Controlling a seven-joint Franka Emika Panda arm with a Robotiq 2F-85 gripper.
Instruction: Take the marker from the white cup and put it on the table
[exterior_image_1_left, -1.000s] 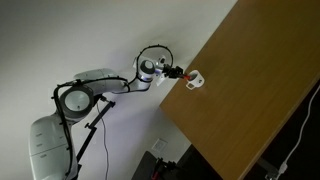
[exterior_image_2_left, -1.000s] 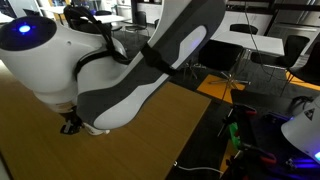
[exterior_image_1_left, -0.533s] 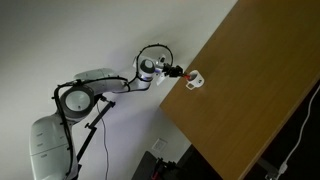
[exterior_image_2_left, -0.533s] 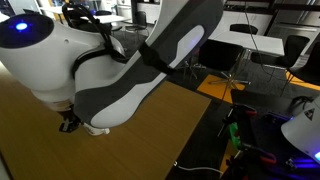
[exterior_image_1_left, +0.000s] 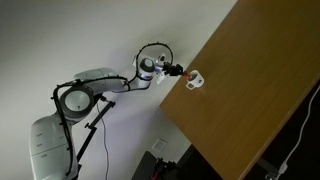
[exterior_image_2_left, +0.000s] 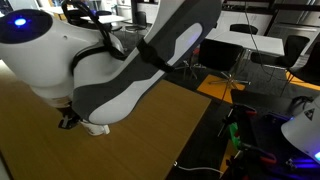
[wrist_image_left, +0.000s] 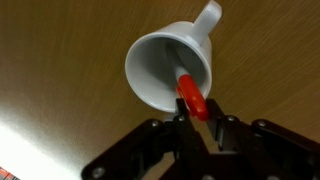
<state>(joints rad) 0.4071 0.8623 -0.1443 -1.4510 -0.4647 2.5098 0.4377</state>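
In an exterior view, read from the left: the arm's base (exterior_image_1_left: 42, 150) stands off the tabletop (exterior_image_1_left: 250, 90), and the arm (exterior_image_1_left: 105, 88) reaches rightward to the white cup (exterior_image_1_left: 196, 80). The cup sits close to the tabletop edge nearest the arm. At this scale the marker shows there only as a small red stroke. In an exterior view taken from close behind, the white and grey arm (exterior_image_2_left: 150, 60) fills much of the picture's upper left. Its dark wrist end shows at lower left, with the white cup (exterior_image_2_left: 97, 128) just to its right on the brown wood. For the grasp, refer to the wrist view. The cup's open mouth faces the camera in the left and middle of the picture, and its loop handle (wrist_image_left: 207, 15) points to the upper right. The marker (wrist_image_left: 192, 97), red, leans out of the cup over the rim, one end inside the bowl and the other at the bottom of the picture. There the fingers (wrist_image_left: 226, 130) are clenched on it, one dark finger on each side of the red barrel. The marker has not yet cleared the cup.
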